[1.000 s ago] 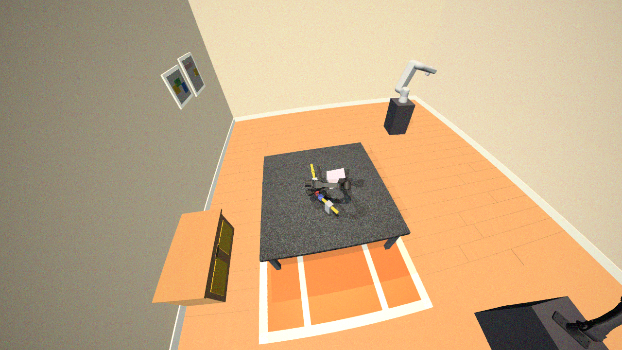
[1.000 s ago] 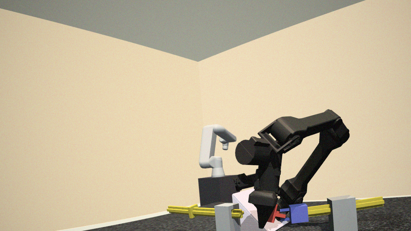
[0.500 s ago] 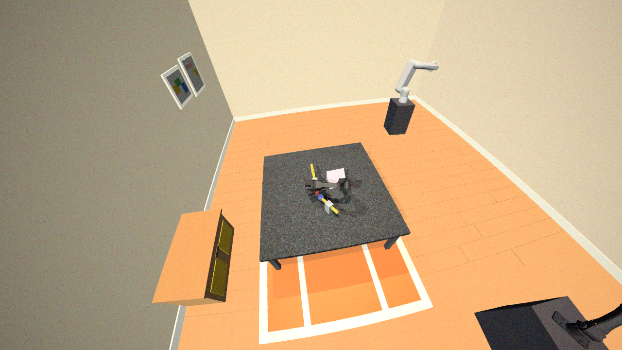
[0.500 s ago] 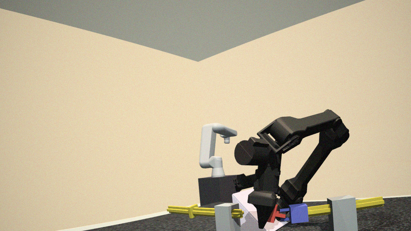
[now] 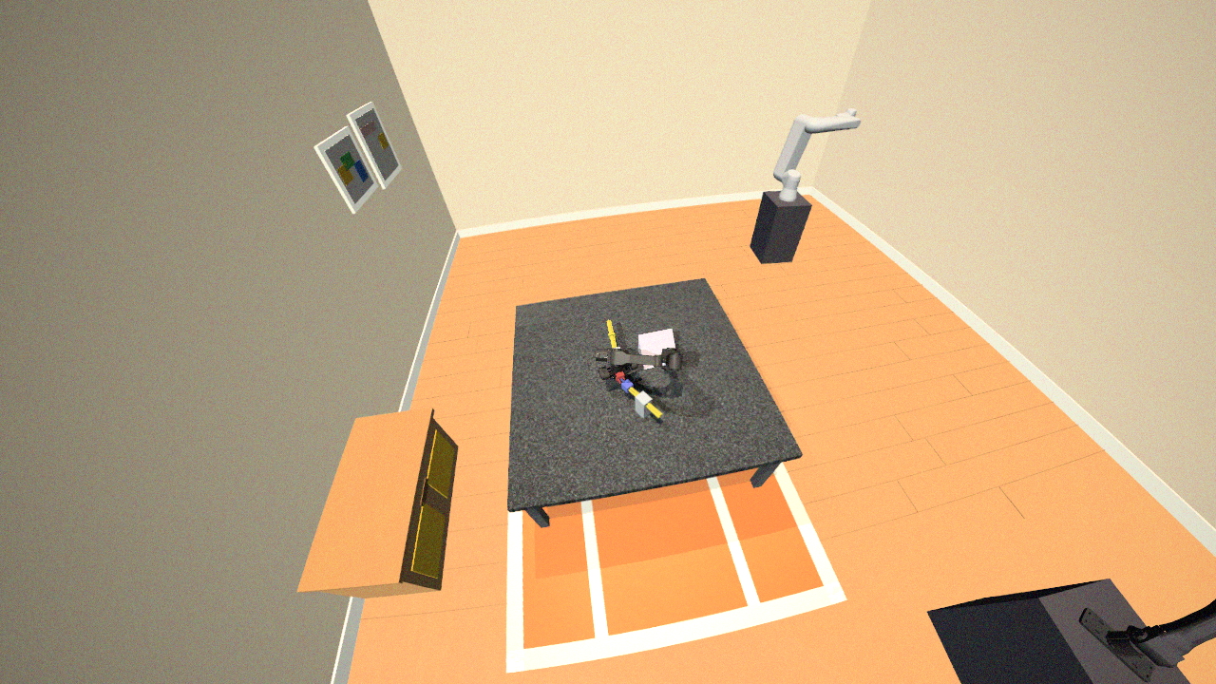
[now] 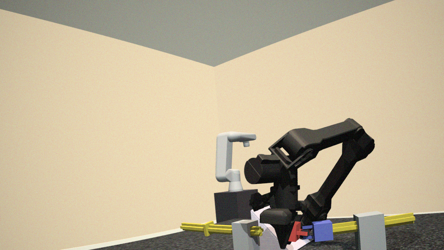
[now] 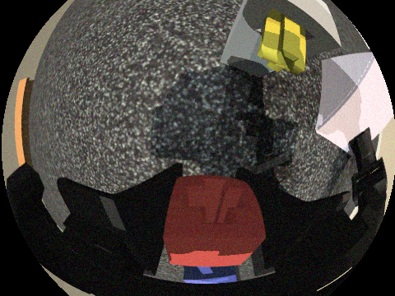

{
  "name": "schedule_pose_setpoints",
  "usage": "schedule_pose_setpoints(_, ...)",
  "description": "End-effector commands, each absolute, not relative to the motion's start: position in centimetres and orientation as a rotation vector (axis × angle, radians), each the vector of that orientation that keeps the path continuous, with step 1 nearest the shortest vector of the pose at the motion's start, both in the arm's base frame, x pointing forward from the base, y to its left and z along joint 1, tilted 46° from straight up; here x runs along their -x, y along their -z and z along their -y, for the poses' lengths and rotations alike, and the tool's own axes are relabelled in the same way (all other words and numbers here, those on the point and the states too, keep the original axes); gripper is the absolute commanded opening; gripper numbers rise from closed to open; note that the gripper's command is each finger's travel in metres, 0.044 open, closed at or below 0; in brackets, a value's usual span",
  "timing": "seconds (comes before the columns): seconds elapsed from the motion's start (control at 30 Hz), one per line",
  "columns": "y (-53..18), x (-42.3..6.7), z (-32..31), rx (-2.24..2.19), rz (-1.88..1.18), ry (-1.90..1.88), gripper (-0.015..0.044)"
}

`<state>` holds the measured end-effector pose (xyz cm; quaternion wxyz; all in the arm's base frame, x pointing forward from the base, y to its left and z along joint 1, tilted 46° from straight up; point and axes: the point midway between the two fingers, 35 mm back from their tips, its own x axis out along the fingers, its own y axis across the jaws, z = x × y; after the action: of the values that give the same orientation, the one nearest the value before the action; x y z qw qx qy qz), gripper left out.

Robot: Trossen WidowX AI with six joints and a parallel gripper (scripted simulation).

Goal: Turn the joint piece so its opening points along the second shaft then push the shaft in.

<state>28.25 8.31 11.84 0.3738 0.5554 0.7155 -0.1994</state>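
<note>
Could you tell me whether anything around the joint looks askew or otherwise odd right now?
Nothing looks damaged. The gripper is shut on the red joint piece, beside the blue piece. The second shaft sits apart in its grey block, not yet inserted.

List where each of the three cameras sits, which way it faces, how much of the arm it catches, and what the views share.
Top: high in the room, looking down on the table; the whole arm shows, small.
Exterior: low at table level, facing the arm side-on; the gripper points down.
Wrist: on the gripper, looking down; dark fingers flank the red joint piece.
Shared: the red joint piece and a grey block with its yellow shaft.
</note>
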Motion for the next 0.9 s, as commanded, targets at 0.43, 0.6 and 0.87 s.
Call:
schedule_pose_setpoints(0.43,-11.33,-27.18,-8.55,-1.628,-1.935,0.636,0.0)
schedule_pose_setpoints(0.6,-11.33,-27.18,-8.56,-1.63,-1.935,0.637,0.0)
schedule_pose_setpoints(0.87,-11.32,-27.17,-8.57,-1.633,-1.935,0.638,0.0)
